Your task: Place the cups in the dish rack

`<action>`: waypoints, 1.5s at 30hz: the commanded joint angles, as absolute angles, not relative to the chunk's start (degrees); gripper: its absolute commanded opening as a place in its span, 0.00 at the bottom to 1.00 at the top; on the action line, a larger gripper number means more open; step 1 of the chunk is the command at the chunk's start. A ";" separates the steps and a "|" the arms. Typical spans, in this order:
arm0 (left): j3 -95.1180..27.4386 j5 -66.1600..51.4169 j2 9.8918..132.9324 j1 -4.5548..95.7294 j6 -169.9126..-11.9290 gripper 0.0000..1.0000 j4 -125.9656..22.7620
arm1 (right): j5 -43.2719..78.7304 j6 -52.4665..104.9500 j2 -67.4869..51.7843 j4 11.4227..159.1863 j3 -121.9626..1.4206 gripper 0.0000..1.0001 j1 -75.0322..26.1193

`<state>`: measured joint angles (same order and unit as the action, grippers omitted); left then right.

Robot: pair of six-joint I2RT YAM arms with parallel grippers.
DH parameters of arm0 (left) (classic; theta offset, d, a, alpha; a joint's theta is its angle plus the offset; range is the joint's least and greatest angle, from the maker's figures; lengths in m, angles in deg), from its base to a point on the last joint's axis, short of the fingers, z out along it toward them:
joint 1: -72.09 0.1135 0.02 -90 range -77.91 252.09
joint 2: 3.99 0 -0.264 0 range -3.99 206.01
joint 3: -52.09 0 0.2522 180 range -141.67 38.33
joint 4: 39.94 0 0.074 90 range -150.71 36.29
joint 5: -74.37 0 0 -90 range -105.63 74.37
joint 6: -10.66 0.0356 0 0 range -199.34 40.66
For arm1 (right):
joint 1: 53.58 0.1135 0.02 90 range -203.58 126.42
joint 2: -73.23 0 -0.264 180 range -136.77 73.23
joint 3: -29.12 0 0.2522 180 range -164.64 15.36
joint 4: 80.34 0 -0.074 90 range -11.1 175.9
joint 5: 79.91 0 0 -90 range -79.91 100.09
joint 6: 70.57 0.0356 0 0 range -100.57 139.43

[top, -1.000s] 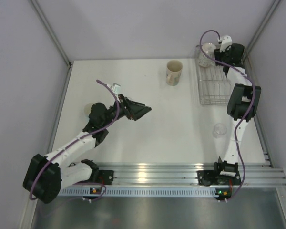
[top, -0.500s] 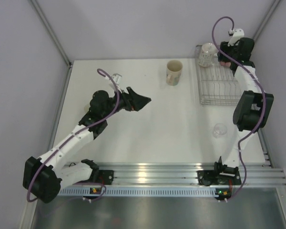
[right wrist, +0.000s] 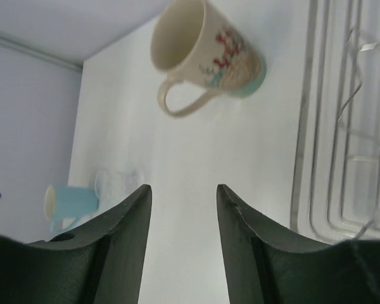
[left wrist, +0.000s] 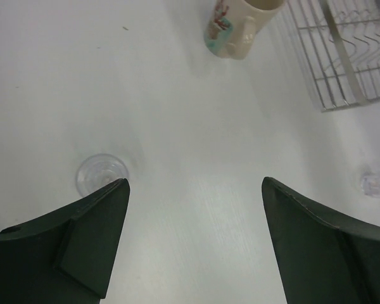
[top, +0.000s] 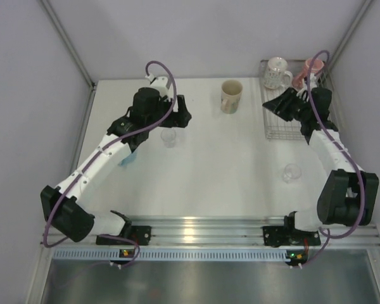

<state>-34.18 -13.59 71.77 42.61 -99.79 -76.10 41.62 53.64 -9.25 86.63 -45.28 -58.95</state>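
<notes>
Left gripper (left wrist: pixel 193 183): glass (left wrist: pixel 101 174) on the table (left wrist: pixel 177 114) just ahead of one fingertip. Standing mug (left wrist: pixel 237 25) well ahead, dish rack (left wrist: pixel 342 57) ahead-right, second glass (left wrist: pixel 373 182) off to its right.

Right gripper (right wrist: pixel 182 187) (at the rack's table-side edge): same mug ahead, rack alongside on its right. Small mug (right wrist: pixel 69 201) far ahead-left, beside the first glass.

Corner mug (top: pixel 275 71) and end mug (top: pixel 311 67) sit at the rack's far end, to this gripper's right.

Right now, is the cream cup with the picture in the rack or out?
Out. The cream cup stands upright on the table, left of the dish rack and apart from it.
</notes>
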 commanded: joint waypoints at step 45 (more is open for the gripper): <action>-28.38 -36.64 86.97 59.87 -97.89 0.58 -92.91 | 48.41 60.74 4.24 91.96 -29.81 0.49 -54.02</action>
<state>-28.85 -37.00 85.87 59.57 -97.41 -94.81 48.68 60.59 3.08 89.76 -28.93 -54.08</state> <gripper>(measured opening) 0.592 0.488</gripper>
